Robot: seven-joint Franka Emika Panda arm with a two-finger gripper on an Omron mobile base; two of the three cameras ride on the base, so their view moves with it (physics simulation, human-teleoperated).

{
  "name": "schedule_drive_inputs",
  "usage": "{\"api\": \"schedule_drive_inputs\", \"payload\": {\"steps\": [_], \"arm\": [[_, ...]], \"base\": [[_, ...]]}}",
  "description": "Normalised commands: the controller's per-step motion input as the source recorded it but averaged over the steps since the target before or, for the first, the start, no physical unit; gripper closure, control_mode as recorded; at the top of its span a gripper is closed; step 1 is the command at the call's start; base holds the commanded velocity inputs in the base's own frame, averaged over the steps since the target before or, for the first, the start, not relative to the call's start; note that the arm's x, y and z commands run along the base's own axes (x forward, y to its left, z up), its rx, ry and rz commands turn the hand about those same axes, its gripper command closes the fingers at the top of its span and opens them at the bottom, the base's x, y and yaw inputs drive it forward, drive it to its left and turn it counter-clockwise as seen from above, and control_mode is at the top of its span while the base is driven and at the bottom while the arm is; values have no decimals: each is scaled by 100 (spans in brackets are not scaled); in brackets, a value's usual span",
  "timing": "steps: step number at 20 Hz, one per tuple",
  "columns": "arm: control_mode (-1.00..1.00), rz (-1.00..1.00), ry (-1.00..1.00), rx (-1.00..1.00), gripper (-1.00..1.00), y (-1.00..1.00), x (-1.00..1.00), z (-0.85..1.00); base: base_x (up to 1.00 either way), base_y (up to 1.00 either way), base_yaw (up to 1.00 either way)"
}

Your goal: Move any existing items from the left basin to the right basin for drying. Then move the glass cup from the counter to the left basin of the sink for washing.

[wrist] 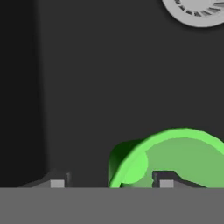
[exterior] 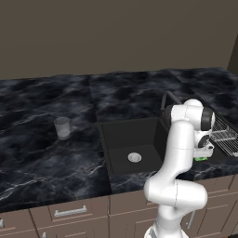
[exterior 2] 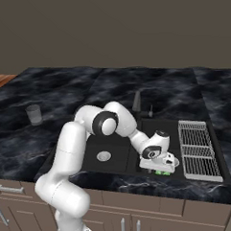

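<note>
Hand view: the pincer [wrist: 111, 183] is being shown with its tips spread apart, gripping nothing, the green bowl [wrist: 175, 157] lying with its rim between the tips on the right basin [wrist: 87, 87] floor. A straight lift is being advised. In the left base view the glass cup [exterior: 62, 128] is seen waiting on the surface [exterior: 37, 158].

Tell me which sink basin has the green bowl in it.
The right basin, beside the wire rack; the green bowl sits under the gripper.
</note>
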Motion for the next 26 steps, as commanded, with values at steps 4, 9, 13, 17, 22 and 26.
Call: {"api": "schedule_drive_inputs", "payload": {"steps": [4,9,13,17,22,26], "arm": [[-100,0,0,0,-100,0,-6,0],[-100,0,0,0,-100,8,-14,8],[-100,0,-3,-1,-100,10,-10,31],[-100,0,-4,-3,-100,13,0,39],[-100,0,-2,-4,-100,13,0,39],[-100,0,-3,-4,-100,16,0,42]], "base": [[0,0,0],[0,0,0],[0,0,0],[0,0,0],[0,0,0],[0,0,0]]}}
